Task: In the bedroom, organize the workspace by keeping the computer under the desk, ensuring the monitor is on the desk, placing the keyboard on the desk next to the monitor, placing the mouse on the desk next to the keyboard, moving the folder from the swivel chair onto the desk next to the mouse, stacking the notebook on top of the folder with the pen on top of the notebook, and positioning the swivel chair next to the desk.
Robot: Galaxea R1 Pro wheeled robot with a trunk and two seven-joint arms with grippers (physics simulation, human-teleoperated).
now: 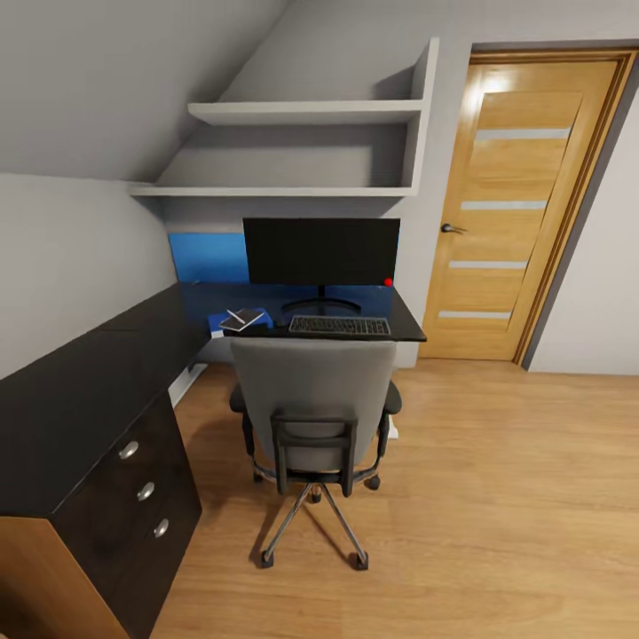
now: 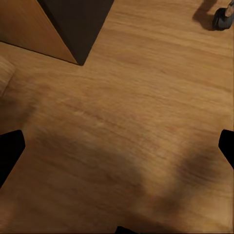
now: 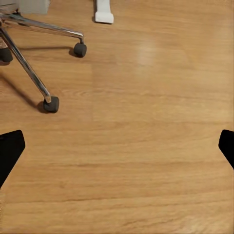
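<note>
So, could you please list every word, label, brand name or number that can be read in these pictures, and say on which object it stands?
There is no readable text in any view.
The keyboard: its key legends are too small and blurred to read.
The monitor: the screen is black, with a red light at its lower corner and no legible brand.
The notebook and the folder: no title or label can be made out.

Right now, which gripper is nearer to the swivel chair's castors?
Right, probably. The right gripper looks down on three castors of the swivel chair; the left gripper sees one castor, at its picture's far corner.
</note>
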